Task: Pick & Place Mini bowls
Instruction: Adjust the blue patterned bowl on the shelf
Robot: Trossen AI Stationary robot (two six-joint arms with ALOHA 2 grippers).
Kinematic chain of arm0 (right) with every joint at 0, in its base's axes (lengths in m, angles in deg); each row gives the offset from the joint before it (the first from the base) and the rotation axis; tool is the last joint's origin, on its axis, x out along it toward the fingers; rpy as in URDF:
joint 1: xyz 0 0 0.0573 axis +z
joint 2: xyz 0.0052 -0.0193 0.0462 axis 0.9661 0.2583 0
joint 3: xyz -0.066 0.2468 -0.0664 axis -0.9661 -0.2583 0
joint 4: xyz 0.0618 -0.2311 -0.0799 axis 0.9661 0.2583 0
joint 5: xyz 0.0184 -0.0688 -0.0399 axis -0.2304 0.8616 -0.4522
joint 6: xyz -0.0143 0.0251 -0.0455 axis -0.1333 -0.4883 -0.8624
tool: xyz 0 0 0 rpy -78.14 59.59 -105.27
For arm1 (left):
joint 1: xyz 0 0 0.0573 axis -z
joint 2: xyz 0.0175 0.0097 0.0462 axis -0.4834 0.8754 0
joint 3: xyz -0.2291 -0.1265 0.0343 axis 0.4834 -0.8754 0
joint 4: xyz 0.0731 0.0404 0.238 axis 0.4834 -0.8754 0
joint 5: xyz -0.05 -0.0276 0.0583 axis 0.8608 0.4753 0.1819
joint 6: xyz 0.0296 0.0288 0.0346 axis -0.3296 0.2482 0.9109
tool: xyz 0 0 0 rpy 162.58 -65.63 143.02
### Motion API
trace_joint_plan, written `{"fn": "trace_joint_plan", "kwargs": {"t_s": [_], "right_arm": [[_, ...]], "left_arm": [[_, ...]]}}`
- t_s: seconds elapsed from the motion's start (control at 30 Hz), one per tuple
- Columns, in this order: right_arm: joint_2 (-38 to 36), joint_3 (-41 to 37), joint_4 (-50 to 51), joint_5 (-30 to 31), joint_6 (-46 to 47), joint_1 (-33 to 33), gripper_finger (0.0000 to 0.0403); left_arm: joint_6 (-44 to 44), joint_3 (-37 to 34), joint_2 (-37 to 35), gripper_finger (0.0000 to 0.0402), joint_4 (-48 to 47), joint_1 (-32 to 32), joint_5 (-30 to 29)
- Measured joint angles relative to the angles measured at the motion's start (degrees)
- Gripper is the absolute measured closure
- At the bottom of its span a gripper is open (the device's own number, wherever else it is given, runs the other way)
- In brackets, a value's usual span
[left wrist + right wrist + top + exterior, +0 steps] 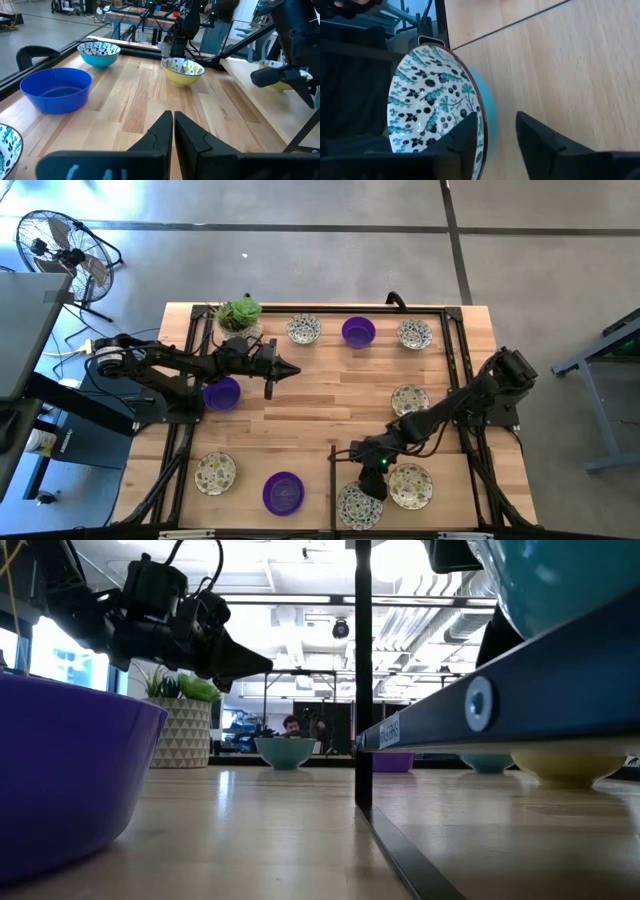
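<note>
Several mini bowls stand on the wooden table: purple ones [358, 331] [222, 393] [284, 492] and speckled cream ones [304, 330] [415, 334] [410, 398] [215, 472] [411, 485]. At the near edge my right gripper [372, 480] [496, 120] slants down over one speckled bowl [358, 507] [432, 107]. It is open, with one finger over the bowl's inside and the other outside its wall. My left gripper [295, 369] [172, 127] hovers shut and empty above the table's middle left, beside a purple bowl. My right gripper stands astride the speckled bowl's rim [479, 117], slanting down from above. Bare wood shows between the bowl's outer wall and the outer finger [540, 142]. I cannot tell whether the inner finger [465, 140] touches the bowl. The bowl rests on a raised wooden shelf.
A pale pot with a green plant [240, 317] stands at the far left corner. A black frame runs round the table, with a rail [332, 475] just left of my right gripper. Bare wood lies in the table's middle [330, 395].
</note>
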Motion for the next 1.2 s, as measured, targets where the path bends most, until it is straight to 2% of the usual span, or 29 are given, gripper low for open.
{"fn": "trace_joint_plan", "kwargs": {"t_s": [0.2, 0.27, 0.47, 0.6, 0.8, 0.93, 1.2], "right_arm": [[0.00, 0.07, 0.07, 0.93, -0.04, 0.02, 0.0380], [-0.03, 0.04, 0.56, 1.71, -0.08, 0.02, 0.0394], [-3.21, 0.04, 3.22, 6.11, 1.88, -0.15, 0.0374], [-5.16, 0.04, 4.30, 9.87, 3.69, -0.15, 0.0380], [-5.49, 0.04, 6.78, 9.74, 3.96, -0.15, 0.0387], [-5.49, 0.02, 9.72, 10.43, 4.04, -0.15, 0.0381], [-5.49, 0.04, 8.67, 11.21, 4.85, -0.15, 0.0362]], "left_arm": [[0.00, 0.00, 0.00, 0.0387, 0.00, 0.00, 0.04], [-0.01, 0.00, 0.00, 0.0387, 0.01, 0.00, 0.04], [-0.02, 0.00, 0.00, 0.0387, 0.00, 0.00, 0.09], [-0.04, 0.00, 0.01, 0.0387, 0.00, 0.00, 0.11], [-0.07, 0.00, 0.00, 0.0387, 0.01, 0.00, 0.17], [-0.09, 0.00, 0.00, 0.0387, 0.00, 0.00, 0.17], [-0.15, 0.00, 0.00, 0.0387, 0.00, 0.00, 0.17]]}}
